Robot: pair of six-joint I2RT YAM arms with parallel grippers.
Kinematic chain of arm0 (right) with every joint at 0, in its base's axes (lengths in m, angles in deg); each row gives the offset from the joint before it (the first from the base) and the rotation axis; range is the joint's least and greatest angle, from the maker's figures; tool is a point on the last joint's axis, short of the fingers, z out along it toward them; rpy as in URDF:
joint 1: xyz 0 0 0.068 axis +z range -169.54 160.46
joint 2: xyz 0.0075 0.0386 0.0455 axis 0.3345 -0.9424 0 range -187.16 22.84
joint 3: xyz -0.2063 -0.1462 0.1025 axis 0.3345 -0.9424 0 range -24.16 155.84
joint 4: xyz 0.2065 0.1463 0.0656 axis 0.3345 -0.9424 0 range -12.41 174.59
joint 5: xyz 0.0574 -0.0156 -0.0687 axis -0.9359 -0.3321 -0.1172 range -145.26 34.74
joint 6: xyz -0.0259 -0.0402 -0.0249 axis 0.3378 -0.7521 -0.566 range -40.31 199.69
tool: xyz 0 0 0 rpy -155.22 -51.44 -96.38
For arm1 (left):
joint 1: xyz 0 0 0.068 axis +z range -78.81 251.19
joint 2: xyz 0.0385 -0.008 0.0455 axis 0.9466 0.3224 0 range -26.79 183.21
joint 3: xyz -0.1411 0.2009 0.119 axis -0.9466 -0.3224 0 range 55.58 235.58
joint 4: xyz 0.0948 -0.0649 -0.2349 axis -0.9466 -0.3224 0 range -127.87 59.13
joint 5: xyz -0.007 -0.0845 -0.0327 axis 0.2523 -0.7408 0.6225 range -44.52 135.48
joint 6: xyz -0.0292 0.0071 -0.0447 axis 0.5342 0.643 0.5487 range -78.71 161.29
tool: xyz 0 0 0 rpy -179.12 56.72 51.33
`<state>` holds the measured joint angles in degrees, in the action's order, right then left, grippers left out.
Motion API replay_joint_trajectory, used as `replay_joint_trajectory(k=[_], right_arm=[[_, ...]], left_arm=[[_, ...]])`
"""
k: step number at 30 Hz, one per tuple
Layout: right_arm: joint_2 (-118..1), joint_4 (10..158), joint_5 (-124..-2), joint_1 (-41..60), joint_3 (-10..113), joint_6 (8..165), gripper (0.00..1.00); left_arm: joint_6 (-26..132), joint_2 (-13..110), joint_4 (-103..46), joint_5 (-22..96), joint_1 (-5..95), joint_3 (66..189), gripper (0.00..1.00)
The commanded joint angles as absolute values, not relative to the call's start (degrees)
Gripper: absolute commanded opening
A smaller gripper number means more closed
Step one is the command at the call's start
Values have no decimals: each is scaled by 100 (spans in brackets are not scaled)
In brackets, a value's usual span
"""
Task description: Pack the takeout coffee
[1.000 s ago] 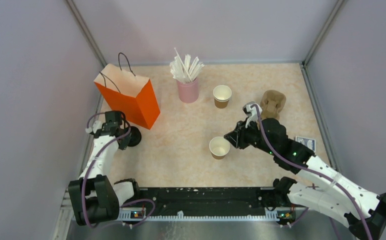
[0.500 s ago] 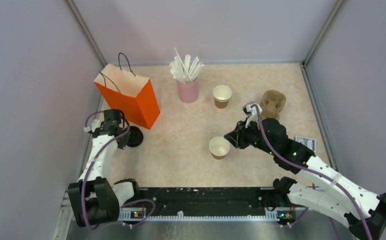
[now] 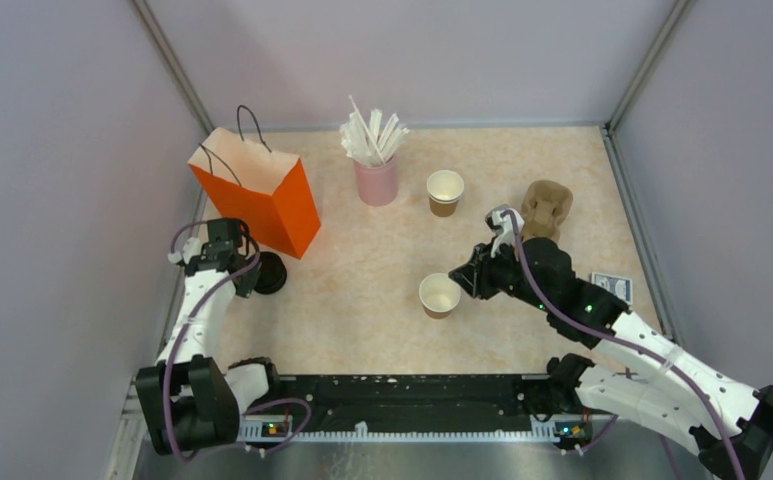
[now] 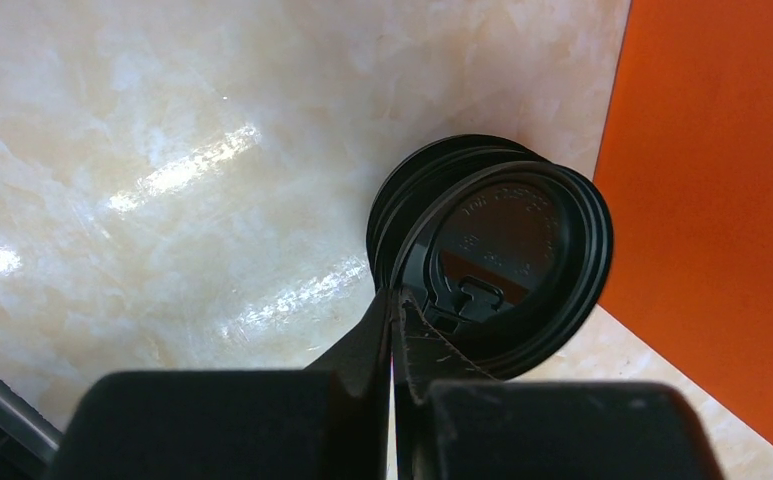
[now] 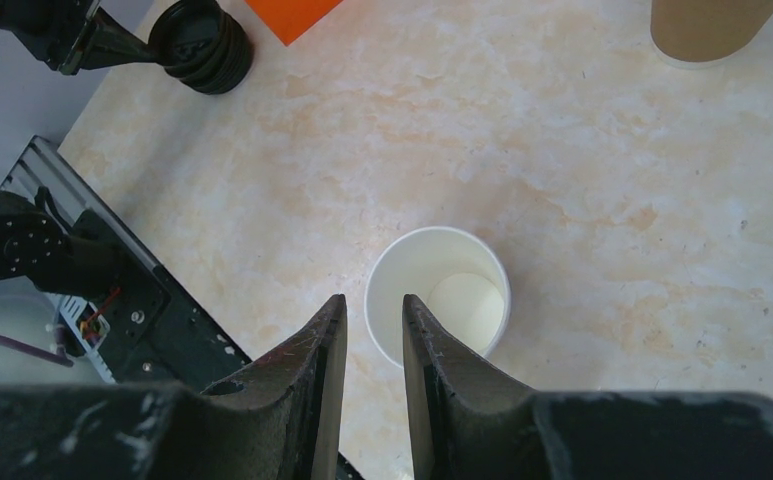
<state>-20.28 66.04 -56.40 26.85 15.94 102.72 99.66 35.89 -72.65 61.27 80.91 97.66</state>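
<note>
Open brown paper cups stand on the table, one in the middle [image 3: 440, 295] and two nested together further back [image 3: 445, 192]. My right gripper [image 5: 372, 305] is part open in the air, well above the near cup [image 5: 442, 300]. A stack of black lids [image 3: 267, 272] sits beside the orange bag [image 3: 257, 190]. My left gripper [image 4: 394, 295] is shut on the rim of the top lid [image 4: 507, 250], which is tilted up off the stack [image 4: 432, 175].
A pink cup of white straws [image 3: 376, 180] stands at the back centre. A tan pulp carrier [image 3: 547, 207] lies behind my right arm, with a small blue pack [image 3: 614, 288] to its right. Grey walls close in the left, right and back sides.
My left gripper has closed onto the rim of the top lid. The right arm and the cups have not moved.
</note>
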Motion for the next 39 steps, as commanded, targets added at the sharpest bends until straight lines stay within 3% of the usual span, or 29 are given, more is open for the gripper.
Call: replay_joint_trajectory(k=[1,8,10,15,17,19,28,32,35,39], right_arm=[[-1897,6689,-5567,2731,1621,10218,27],[-1950,6839,-5698,2736,1588,10233,27],[-1969,6991,-5818,2736,1571,10240,31],[-1992,7854,-6478,2739,1403,10141,48],[-1970,8649,-6948,2733,1147,10111,73],[-1915,9652,-7204,2732,793,10113,82],[-2141,12699,-7832,2727,64,9856,78],[-2376,14546,-9081,2739,-586,8727,78],[-2693,16518,-8874,2746,-1250,7382,80],[-3254,16301,-9105,2785,-825,6588,79]], left_arm=[[9965,3575,-7099,6103,8117,9724,0],[9652,3160,-7414,5777,8121,10115,0],[9545,2963,-7658,5698,8121,10244,0],[8897,2234,-7574,5112,8120,10143,0],[8511,1920,-7284,4235,8115,10031,0],[8153,1583,-6905,3344,8110,9848,0],[7734,207,-5105,43,8104,9076,0],[8515,199,-3954,-985,7980,8734,0],[9122,206,-2937,-1440,7874,8491,0],[9175,500,-2449,-1713,7628,8544,0]])
